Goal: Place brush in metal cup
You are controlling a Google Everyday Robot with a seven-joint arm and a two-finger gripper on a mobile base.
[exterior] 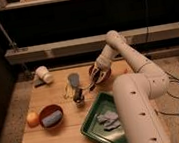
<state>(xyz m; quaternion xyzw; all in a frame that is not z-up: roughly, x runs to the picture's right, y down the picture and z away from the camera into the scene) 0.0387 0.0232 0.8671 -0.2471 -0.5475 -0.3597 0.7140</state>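
End effector: closed (97, 74), just right of centre frame, hanging low over a reddish bowl (104, 76); something slim and dark slants down-left from it, most likely the brush (92, 84), so it appears to be gripping the brush by the handle.
Why held so: a grip on the handle leaves the lower end free to drop into a cup; the tilt points that end towards the cup.
Brush: at centre frame, between bowl and cup, seemingly clear of the desk; its head cannot be made out.
Metal cup: small and dark (78, 96), below and left of the end effector, near the tray's upper left corner; it stands upright, mouth up, ready to take the brush.
Step, as I judge it: holding the brush still; it is not yet in the cup.
Desk: pale wood (52, 137), filling the lower left of the frame.
Count, bowls: two, one under the end effector, one red with a blue-grey thing inside (51, 116) at lower left.
Count, cups: three, the metal cup, a blue-grey tumbler (73, 80) just above it, a white cup (44, 74) lying on its side at upper left.
Count, trays: one, green (102, 118), holding a few grey pieces.
Count, fruit: one orange ball (33, 118) beside the red bowl.
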